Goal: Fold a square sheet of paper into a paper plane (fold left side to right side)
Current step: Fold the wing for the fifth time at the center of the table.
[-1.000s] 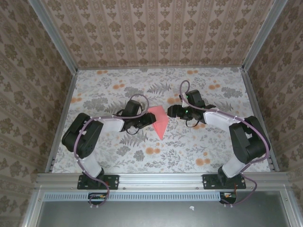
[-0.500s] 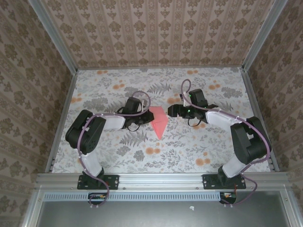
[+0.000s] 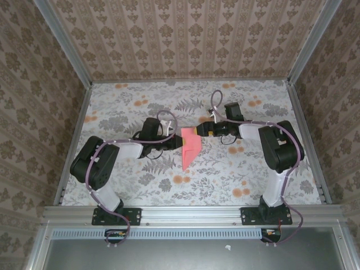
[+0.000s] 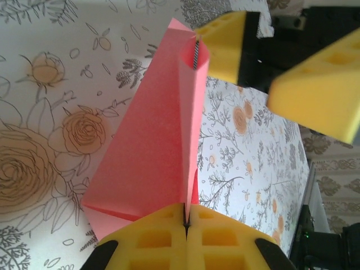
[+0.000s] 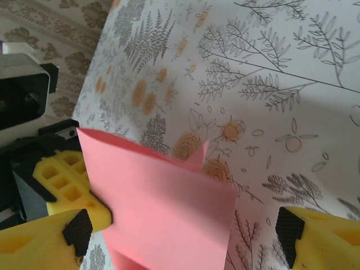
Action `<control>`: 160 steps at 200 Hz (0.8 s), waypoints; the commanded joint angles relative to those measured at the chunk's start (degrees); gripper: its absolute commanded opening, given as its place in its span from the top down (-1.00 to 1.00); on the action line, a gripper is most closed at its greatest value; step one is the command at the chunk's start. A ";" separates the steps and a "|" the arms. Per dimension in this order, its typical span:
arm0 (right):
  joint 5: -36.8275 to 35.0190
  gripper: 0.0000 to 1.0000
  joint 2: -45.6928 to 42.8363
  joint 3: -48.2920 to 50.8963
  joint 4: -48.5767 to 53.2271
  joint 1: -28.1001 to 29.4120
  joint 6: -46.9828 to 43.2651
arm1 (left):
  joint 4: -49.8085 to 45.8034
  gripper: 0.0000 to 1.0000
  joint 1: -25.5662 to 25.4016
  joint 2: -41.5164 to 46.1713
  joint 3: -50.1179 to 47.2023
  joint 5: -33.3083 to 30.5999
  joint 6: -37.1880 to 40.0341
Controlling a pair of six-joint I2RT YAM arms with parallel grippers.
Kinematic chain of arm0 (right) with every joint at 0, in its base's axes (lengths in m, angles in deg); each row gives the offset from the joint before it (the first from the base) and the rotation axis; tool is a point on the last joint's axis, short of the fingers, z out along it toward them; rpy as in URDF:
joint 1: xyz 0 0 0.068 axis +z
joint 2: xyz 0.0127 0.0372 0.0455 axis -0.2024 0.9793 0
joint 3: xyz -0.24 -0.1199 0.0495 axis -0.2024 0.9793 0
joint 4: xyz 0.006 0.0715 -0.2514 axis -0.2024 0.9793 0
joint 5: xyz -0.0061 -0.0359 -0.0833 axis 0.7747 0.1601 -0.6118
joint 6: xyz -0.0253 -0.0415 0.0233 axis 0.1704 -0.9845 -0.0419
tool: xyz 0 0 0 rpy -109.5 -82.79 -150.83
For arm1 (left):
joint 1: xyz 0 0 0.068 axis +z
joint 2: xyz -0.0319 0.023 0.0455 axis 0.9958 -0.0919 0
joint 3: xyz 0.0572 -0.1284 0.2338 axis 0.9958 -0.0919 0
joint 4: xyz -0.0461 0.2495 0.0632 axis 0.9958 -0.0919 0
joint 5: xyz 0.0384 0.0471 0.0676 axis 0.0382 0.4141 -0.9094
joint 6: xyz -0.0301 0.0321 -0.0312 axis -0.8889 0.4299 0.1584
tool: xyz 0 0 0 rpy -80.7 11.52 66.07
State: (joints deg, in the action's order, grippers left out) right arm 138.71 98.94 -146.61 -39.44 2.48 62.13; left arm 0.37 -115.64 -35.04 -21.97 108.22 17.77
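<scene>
Square sheet of paper (image 3: 190, 147): already creased into a salmon-pink pointed shape, lying near the middle of the flowered table (image 3: 140, 180), tip toward the arm bases, wide end away from them. Partly lifted off the cloth, with one flap standing up along a centre crease in the left wrist view. Pinched on its left side by the left gripper (image 4: 185, 225), yellow pads pressed together with the paper caught between them. Flanked at the wide end by the right gripper (image 5: 180, 242), jaws spread well apart with the raised layer between them, one pad touching or just beside the paper's end, nothing clamped. Judged to be midway through the left-to-right fold: left flap picked up, not yet carried over or pressed flat. Next move probably calls for swinging the held flap across the crease toward the right with edges lined up, then steadying the far end with the right jaws or pressing down to set the crease. Worth watching for thin paper buckling or sliding on the cloth, and for crowding between the two sets of pads.
</scene>
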 commanded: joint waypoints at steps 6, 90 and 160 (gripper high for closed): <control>6.44 -0.70 3.23 -1.92 -4.64 0.37 -0.36 | 4.81 1.00 0.50 0.06 -1.05 3.26 0.19; 5.87 0.02 1.13 1.18 -0.95 0.15 -3.34 | 5.45 1.00 0.51 -3.36 -0.17 2.46 -0.30; 0.74 1.00 -3.60 0.80 7.02 -0.44 -4.80 | 2.02 0.56 0.51 -5.81 1.58 1.67 2.68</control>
State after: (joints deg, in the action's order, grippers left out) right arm 141.77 98.11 -144.84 -37.99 2.19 58.48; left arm 4.02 -115.64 -40.64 -22.41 109.68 17.90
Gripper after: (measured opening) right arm 0.037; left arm 0.077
